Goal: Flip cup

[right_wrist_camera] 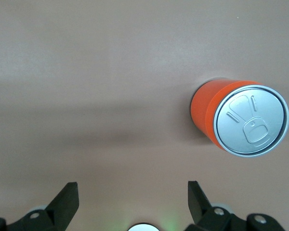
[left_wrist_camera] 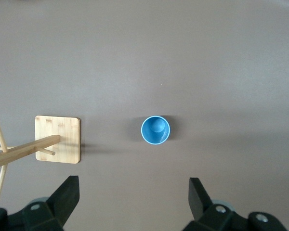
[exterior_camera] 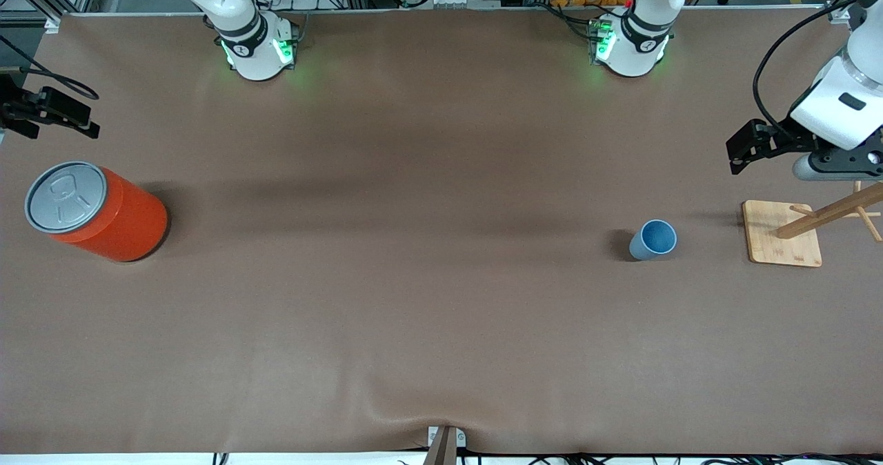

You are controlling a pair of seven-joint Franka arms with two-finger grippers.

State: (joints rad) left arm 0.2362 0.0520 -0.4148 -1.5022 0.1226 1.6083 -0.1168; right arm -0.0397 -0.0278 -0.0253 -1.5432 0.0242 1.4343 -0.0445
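Wooden rack (exterior_camera: 814, 227), top cut off

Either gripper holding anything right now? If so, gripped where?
Nothing held. Left gripper and right gripper are open and empty; small light-blue tapered cup stands upright, untouched.

The tabletop (exterior_camera: 414, 244) is covered with a matt brown sheet that looks like soft leatherette, with a slight pucker at the edge nearest the front camera. The cup (exterior_camera: 652, 240) is matt, smooth light-blue, apparently plastic. The can (exterior_camera: 103, 213) has a satin orange wall and a dull grey metal-looking lid (exterior_camera: 66, 196) with an embossed pull-tab shape. The stand (exterior_camera: 783, 234) is pale, unvarnished-looking wood with a visible grain, pegs alike. Both hands, left hand (left_wrist_camera: 134, 192) and right hand (right_wrist_camera: 133, 192), have matt black plastic fingers.
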